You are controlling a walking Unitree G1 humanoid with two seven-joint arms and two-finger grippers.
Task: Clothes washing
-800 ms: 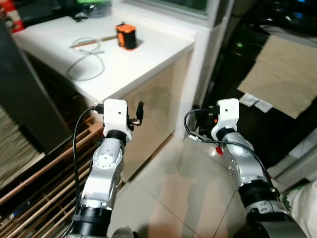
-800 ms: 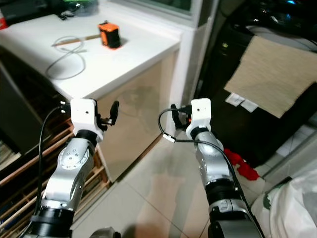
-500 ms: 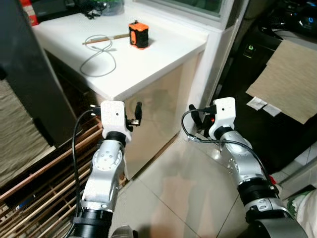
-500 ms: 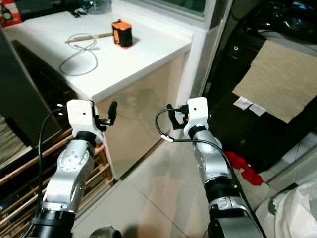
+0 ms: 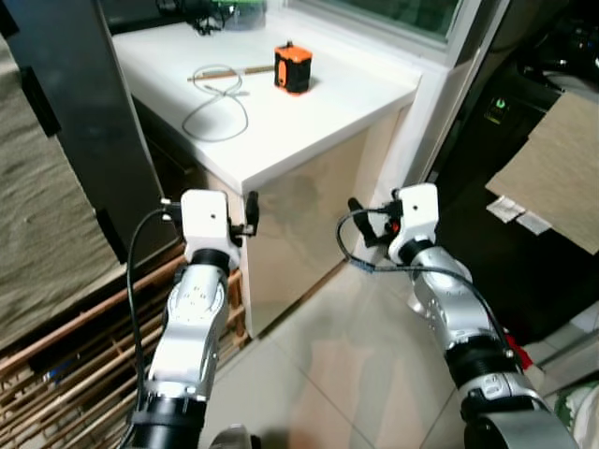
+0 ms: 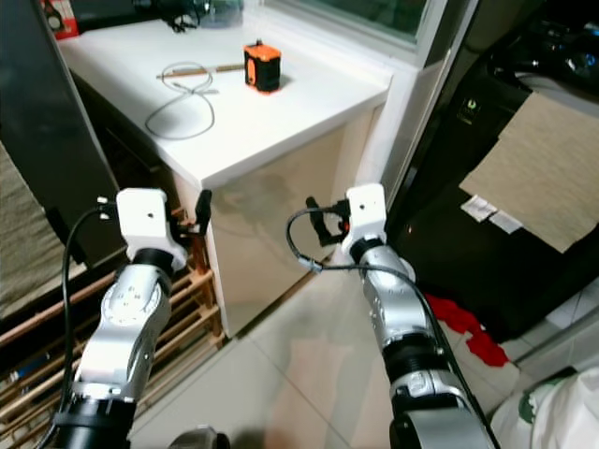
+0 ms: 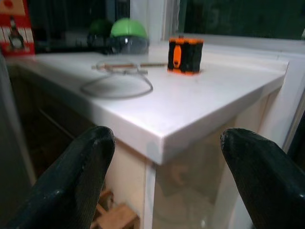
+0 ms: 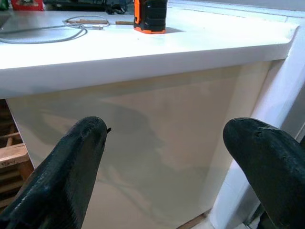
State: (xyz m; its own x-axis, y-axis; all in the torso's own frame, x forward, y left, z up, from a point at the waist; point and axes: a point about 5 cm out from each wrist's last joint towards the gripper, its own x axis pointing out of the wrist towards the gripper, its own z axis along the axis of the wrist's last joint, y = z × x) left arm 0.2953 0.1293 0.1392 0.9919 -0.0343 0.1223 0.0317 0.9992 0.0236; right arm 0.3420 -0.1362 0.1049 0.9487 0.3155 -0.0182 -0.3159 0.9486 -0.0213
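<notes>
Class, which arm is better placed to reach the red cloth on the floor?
Right: the red cloth lies on the right gripper's side; the left gripper faces the counter.

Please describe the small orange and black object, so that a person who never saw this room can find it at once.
Look at the white countertop under the window, in front of both raised grippers. Near its back edge stands the orange and black box, perhaps a tape measure. Beside it lie a thin grey cable loop and a wooden stick; it alone is blocky and brightly coloured.
</notes>
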